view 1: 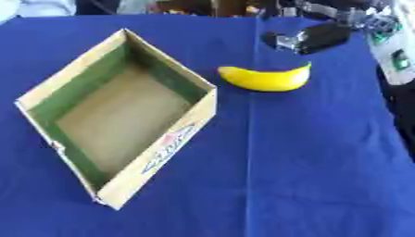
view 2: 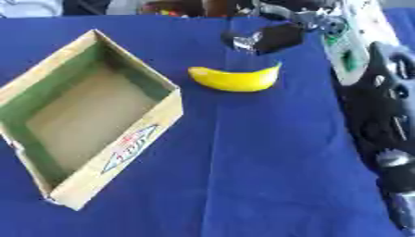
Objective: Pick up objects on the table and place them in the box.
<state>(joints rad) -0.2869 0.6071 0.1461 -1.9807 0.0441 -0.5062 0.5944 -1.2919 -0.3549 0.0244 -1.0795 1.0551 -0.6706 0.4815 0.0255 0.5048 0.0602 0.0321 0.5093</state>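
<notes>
a yellow banana [view 1: 266,78] lay on the blue tablecloth [view 1: 308,162], just beside the right corner of the cardboard box [view 1: 162,148] and apart from it, its curved back toward the robot and its tips pointing away. the box sat open and turned at an angle, a corner pointing toward the robot, its inside walls green, its floor bare brown, and a red and blue printed mark on the outer wall nearest the banana. nothing lay inside the box. beyond the banana, on the side away from the robot, the right hand [view 1: 312,38] hung near the far edge of the cloth, black with silver parts, close to the banana but not touching it; it held nothing, and whether its fingers were spread or curled could not be told. the right arm [view 2: 387,120], black with silver joints, ran along the cloth's edge to the right of the banana. a white panel with green marks [view 2: 350,39] showed on the arm, further from the box than the banana. the left hand showed in neither view.
</notes>
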